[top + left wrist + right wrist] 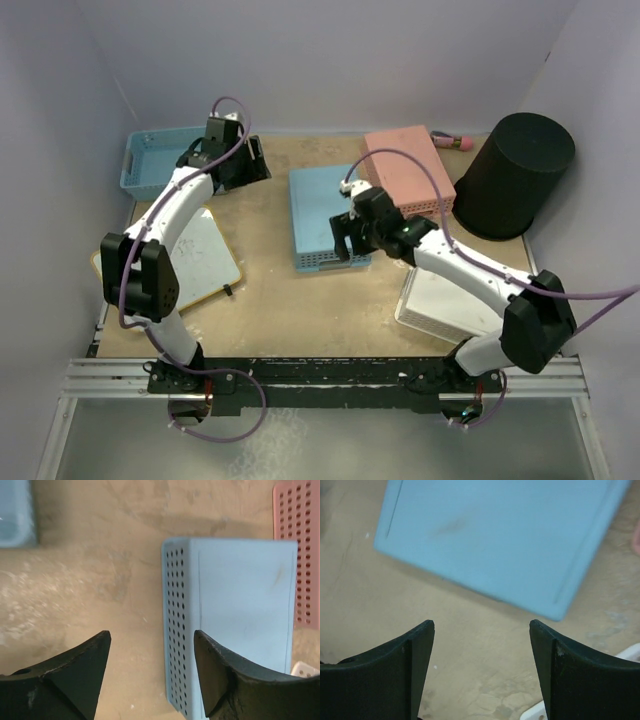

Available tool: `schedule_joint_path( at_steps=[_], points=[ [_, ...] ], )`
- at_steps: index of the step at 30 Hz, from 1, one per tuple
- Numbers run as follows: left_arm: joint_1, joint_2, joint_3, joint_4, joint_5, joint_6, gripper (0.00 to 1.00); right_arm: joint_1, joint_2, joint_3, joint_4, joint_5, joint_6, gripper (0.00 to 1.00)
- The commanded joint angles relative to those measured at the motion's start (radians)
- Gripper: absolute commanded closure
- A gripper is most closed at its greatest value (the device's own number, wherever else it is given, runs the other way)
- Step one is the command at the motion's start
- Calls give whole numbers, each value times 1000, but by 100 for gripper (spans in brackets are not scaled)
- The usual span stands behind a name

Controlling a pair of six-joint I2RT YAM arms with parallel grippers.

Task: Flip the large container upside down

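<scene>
Tan tabletop (pixel 285 295) holds the blue perforated basket (pixel 320 215) base-up, so lift your spread, empty right gripper (pixel 482 625) and left gripper (pixel 152 635) clear without nudging it.

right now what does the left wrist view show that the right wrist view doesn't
Only left wrist: the perforated side wall of the blue container, a corner of the small blue bin at top left, and the left gripper, open. Only right wrist: the right gripper, open over bare table just short of the container's corner. Both: the container's smooth flat face and the tan table, with nothing held.
</scene>
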Motion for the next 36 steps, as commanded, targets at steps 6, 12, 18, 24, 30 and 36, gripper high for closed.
schedule_joint_path(
  at_steps=[6,12,18,24,30,36],
  points=[
    [35,55,250,-37,-278,43,34,91,85,-121,124,-66,72,21],
    [39,111,296,-49,-368,55,33,70,266,22,200,47,117,20],
    [38,96,222,19,-468,88,33,-37,455,239,281,25,134,20],
    [41,135,242,-3,-523,132,35,-80,538,387,247,-23,130,21],
    [83,252,306,-22,-460,130,36,-80,441,272,265,-20,118,21],
    [108,362,408,-34,-440,157,36,-80,325,154,243,2,122,20]
  ],
)
